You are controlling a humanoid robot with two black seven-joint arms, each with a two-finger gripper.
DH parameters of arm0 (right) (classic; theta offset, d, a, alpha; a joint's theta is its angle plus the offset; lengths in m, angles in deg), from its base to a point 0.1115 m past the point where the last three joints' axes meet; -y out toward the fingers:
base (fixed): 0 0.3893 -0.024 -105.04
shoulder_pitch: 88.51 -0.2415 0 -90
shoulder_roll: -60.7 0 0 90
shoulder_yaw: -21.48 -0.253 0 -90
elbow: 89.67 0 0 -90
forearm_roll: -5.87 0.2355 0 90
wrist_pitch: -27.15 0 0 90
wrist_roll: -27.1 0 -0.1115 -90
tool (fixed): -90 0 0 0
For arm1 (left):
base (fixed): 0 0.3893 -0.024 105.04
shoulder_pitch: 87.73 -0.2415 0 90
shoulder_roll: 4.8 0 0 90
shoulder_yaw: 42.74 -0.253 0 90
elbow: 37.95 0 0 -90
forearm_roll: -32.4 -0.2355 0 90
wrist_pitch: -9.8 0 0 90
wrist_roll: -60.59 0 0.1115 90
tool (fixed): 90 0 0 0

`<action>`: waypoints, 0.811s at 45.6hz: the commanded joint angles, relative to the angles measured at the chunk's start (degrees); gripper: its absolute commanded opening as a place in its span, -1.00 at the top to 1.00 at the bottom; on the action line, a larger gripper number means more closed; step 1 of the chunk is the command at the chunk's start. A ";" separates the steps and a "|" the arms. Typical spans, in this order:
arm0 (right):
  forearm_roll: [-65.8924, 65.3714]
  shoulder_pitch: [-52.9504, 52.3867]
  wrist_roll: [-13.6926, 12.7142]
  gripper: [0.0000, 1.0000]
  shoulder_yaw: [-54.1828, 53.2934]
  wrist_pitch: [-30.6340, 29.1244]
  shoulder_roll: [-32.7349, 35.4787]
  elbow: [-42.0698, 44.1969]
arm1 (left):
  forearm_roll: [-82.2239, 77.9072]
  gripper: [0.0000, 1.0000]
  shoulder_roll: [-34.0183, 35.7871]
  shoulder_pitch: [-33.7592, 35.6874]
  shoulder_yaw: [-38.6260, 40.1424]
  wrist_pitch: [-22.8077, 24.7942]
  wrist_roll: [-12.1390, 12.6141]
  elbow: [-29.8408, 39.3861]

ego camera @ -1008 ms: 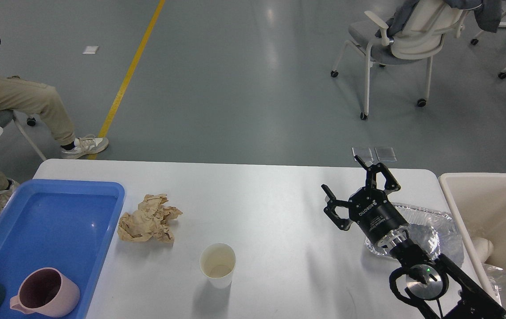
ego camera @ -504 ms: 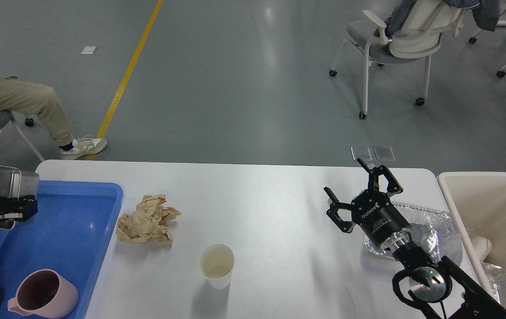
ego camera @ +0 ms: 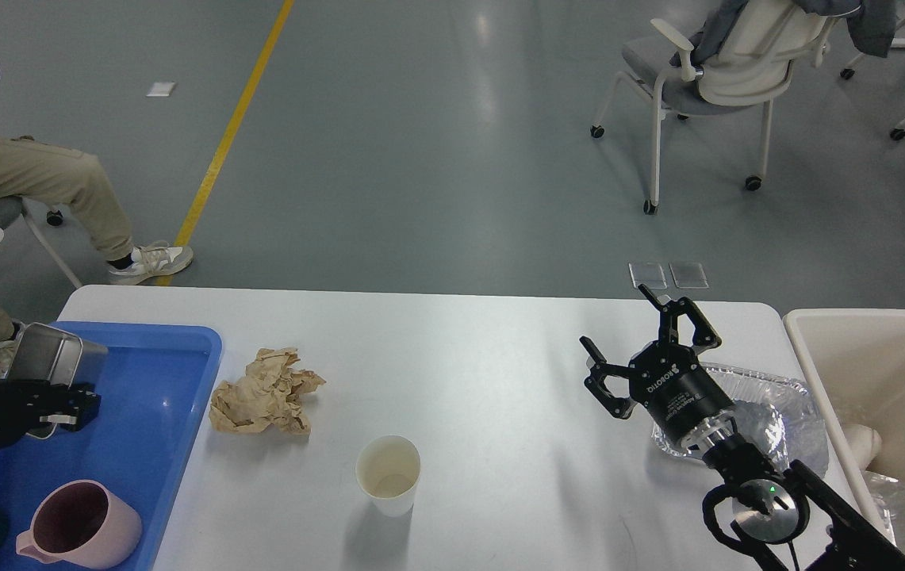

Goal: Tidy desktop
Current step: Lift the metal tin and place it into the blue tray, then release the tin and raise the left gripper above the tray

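Filling the lower half of the frame, the desktop (ego camera: pixel 484 373) holds a crumpled brown paper (ego camera: pixel 264 391) left of centre, a paper cup (ego camera: pixel 388 474) at bottom centre and a foil tray (ego camera: pixel 769 420) lower right. Changed over the last 1 s: left gripper (ego camera: pixel 71 400) came in at the left edge clamped on a metal box (ego camera: pixel 51 361), now over the blue tray (ego camera: pixel 127 412) near a pink mug (ego camera: pixel 79 527). Looks like a drop-off, so 1 item nearly sorted. Right gripper (ego camera: pixel 646 349) barely moved, fingers spread, holding nothing, above the foil tray. Cream bin (ego camera: pixel 880 373) sits at the right edge. Beyond: grey floor, yellow line (ego camera: pixel 232 131), office chair (ego camera: pixel 718 71) upper right, seated person (ego camera: pixel 16 174) upper left.
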 commanded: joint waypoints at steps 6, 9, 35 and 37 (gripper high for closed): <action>0.00 0.56 0.00 -1.00 -0.18 -0.05 0.16 0.01 | -0.23 0.92 -4.72 0.36 -5.47 -1.86 -0.15 -4.82; 0.00 0.64 0.00 -1.00 -0.18 -0.05 0.16 -0.08 | -0.23 0.91 -5.78 0.36 -6.62 -2.21 -0.15 -6.05; 0.00 0.82 0.00 -1.00 -0.27 -0.05 0.07 -0.08 | 0.82 -0.10 -6.66 -0.43 -8.20 -6.08 -0.41 -7.02; 0.00 0.82 0.00 -1.00 -0.27 -0.05 0.07 -0.08 | 0.82 -0.34 -6.66 -0.26 -8.03 -6.34 -0.85 -6.94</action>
